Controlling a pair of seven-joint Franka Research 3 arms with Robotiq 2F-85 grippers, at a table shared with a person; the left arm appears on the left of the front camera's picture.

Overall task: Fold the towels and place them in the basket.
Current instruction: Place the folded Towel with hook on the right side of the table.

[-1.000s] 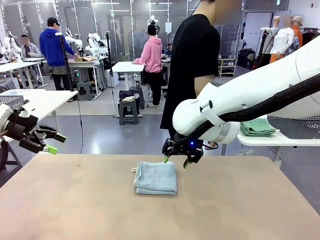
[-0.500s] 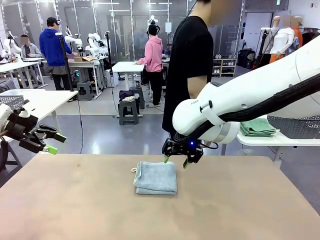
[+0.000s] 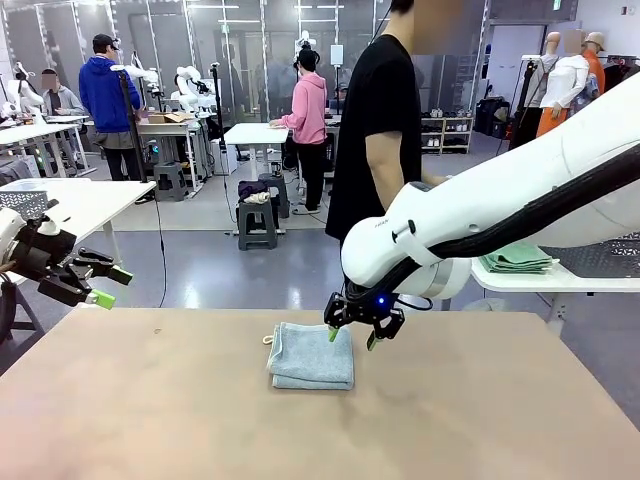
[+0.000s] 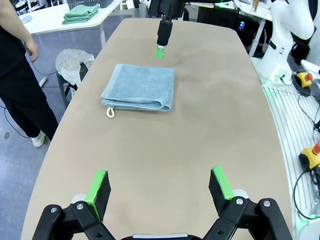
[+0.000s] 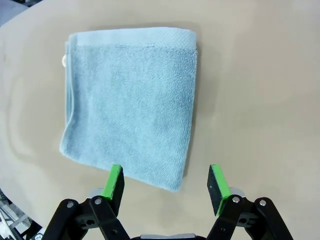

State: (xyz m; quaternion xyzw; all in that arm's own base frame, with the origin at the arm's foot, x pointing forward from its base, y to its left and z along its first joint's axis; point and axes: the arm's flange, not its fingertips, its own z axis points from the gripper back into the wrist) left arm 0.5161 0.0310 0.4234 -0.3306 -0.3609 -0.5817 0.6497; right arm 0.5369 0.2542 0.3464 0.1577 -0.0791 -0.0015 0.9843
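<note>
The folded towel (image 3: 311,356) lies flat near the middle of the far edge of the table (image 3: 140,420), and the right fingers (image 3: 332,334) hang wide open and empty over its near right corner, probably to grasp it there, while the left fingers (image 3: 101,298), also open and empty, hang off the left edge.

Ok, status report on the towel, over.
Left gripper open, empty, far left. Right gripper open, empty, hovering at near edge of towel. It lies folded, flat on table. Person stands beyond far edge.
</note>
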